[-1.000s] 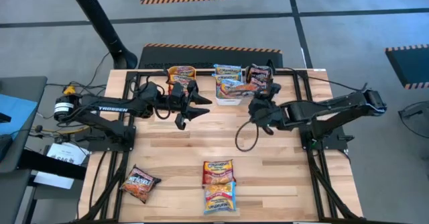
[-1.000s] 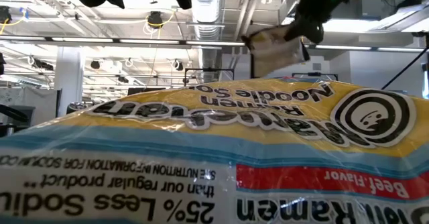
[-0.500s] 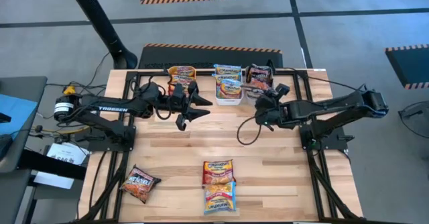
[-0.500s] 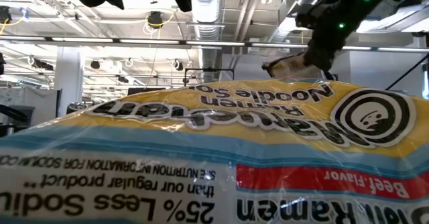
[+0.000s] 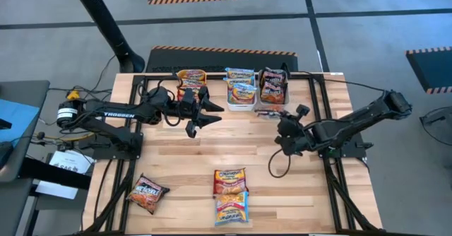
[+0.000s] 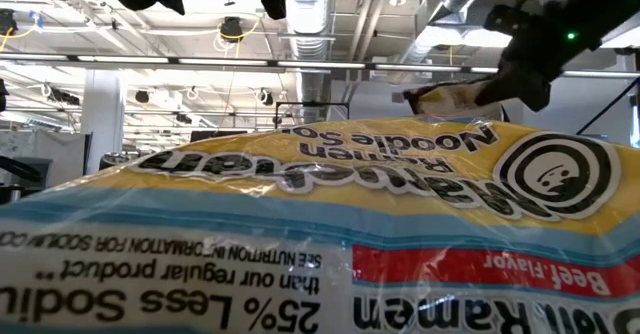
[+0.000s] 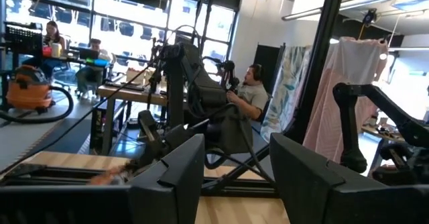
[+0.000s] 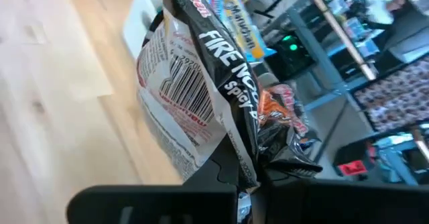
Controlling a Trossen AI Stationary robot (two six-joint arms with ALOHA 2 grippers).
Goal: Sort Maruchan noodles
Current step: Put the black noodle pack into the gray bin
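1. Sorted: packets fill three bins (image 5: 240,106) at the table's far edge.
2. In hand: my right gripper (image 5: 284,138), jaws clamped on a dark packet (image 8: 214,103), hangs near the grey bin.
3. Waiting: my left gripper (image 5: 201,116), jaws apart, empty.
4. Left: three packets (image 5: 230,195) near the front edge.

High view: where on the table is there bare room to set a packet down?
Bare wood lies across the middle, between the bins at the back edge and the three packets at the front. The front right corner is also free. It is crowded along the back, where the left gripper hovers.
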